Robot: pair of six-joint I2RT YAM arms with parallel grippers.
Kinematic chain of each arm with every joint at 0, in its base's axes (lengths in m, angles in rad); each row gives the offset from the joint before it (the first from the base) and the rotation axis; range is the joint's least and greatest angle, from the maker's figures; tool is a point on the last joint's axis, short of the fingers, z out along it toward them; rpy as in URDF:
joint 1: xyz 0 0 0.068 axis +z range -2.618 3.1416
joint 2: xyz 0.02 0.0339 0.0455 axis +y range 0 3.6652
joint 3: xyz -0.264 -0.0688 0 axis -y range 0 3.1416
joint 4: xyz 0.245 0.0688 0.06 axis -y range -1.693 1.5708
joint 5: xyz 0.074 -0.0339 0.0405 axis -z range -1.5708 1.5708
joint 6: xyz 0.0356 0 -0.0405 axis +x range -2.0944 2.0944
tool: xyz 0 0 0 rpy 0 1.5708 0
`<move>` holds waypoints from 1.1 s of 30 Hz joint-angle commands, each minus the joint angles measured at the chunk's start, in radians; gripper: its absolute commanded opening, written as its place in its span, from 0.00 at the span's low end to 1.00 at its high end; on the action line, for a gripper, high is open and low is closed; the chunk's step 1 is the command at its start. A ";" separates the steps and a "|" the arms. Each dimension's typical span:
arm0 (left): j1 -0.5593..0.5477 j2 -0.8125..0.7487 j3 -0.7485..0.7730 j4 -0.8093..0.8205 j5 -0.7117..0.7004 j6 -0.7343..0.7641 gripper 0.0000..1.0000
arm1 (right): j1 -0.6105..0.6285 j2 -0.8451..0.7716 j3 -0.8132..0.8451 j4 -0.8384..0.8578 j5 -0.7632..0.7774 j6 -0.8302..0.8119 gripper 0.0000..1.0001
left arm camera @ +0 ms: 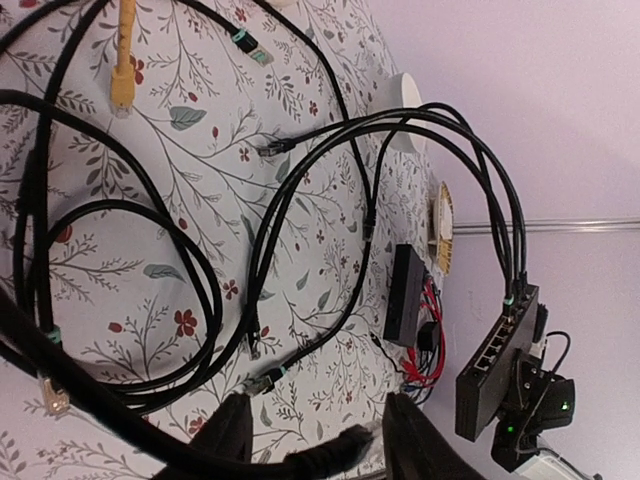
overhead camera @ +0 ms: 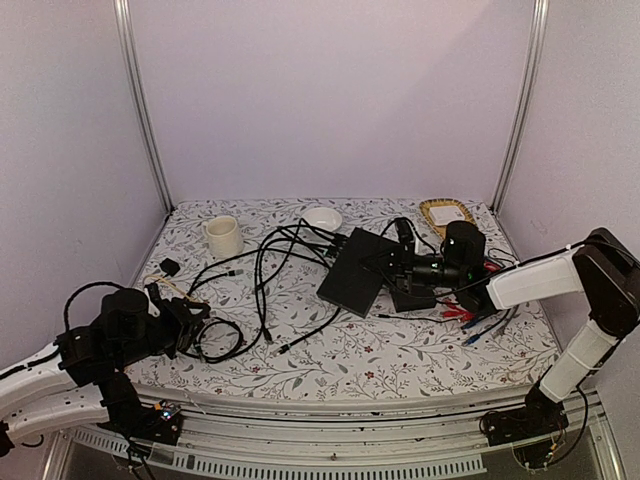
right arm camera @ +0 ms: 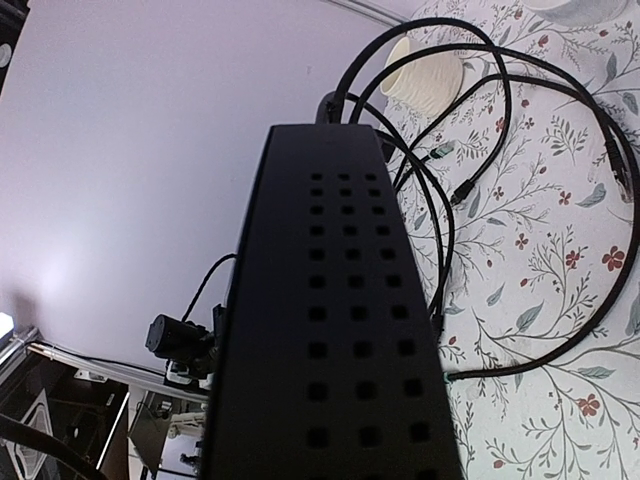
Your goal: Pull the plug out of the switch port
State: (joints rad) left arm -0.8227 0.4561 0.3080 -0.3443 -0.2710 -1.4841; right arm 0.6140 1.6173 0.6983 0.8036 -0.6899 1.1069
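The switch [right arm camera: 330, 330] is dull black plastic with little square holes. The cables [left arm camera: 30, 250] ahead of the left fingers [left arm camera: 232, 440] look smooth, black and rubbery, lying on matt flowery cloth [left arm camera: 130, 170].

The switch [right arm camera: 330, 330] fills the right wrist view, its lower end cut off, and the fingers gripping it are hidden behind it. From above, the right gripper [overhead camera: 397, 262] blends into the switch's black. In the left wrist view, a cable end [left arm camera: 330, 450] well left of the switch is blurred, and the switch's ports [left arm camera: 493, 352] are too small to read.
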 commanded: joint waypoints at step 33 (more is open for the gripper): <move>-0.227 0.448 0.521 -0.309 -0.089 0.006 0.98 | -0.027 -0.071 0.078 -0.018 0.004 -0.086 0.02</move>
State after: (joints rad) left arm -1.0267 0.8581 0.7536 -0.6899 -0.3748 -1.5803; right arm 0.6086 1.5906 0.7280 0.7055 -0.6941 1.0393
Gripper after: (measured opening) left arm 0.981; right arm 0.254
